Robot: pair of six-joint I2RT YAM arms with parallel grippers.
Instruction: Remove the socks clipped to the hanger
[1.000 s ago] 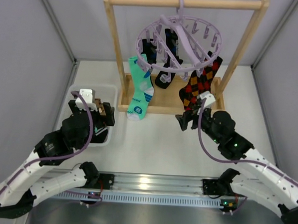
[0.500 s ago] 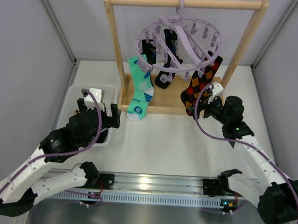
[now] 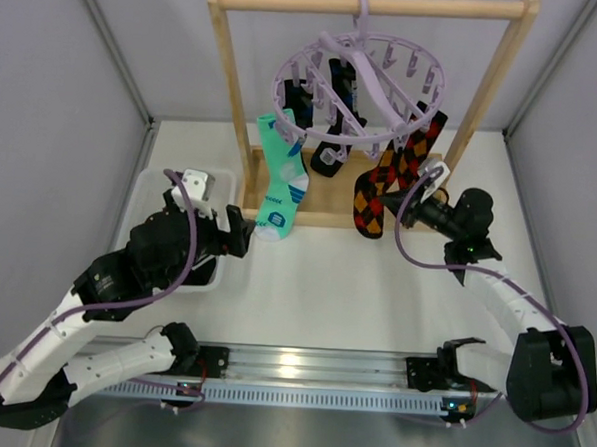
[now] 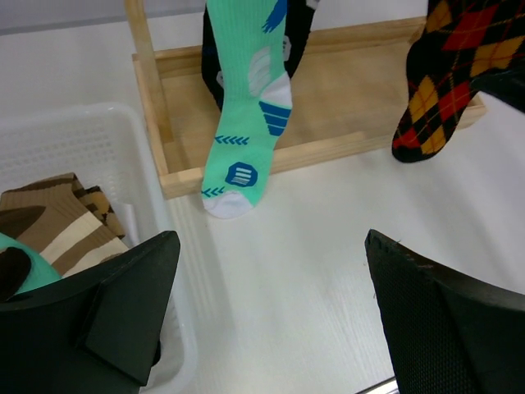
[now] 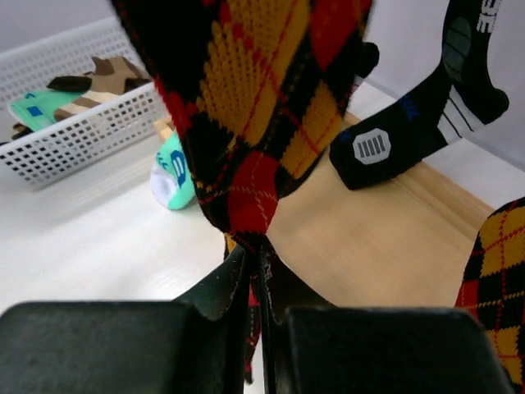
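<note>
The lavender hanger (image 3: pixel 361 82) hangs by its hook from the wooden rack's top bar. Clipped to it are a teal-and-white sock (image 3: pixel 281 178), black socks (image 3: pixel 332 115) and two argyle socks (image 3: pixel 375 192). My right gripper (image 3: pixel 414 202) is shut, pinching the lower edge of an argyle sock (image 5: pixel 246 107) between its fingertips (image 5: pixel 256 254). The other argyle sock (image 5: pixel 496 279) hangs to the right of it. My left gripper (image 3: pixel 240 235) is open and holds nothing, hovering over the table (image 4: pixel 271 287) just short of the teal sock's toe (image 4: pixel 238 172).
The light wooden rack (image 3: pixel 225 90) stands at the back, its base tray (image 4: pixel 344 98) under the socks. A white mesh basket (image 3: pixel 151 181) at the left holds brown striped and teal socks (image 4: pixel 57 222). Grey walls close in on both sides.
My right gripper reached back to the argyle sock and shut on its lower edge, pulling it. My left arm moved right, from over the basket toward the teal sock, staying open.
</note>
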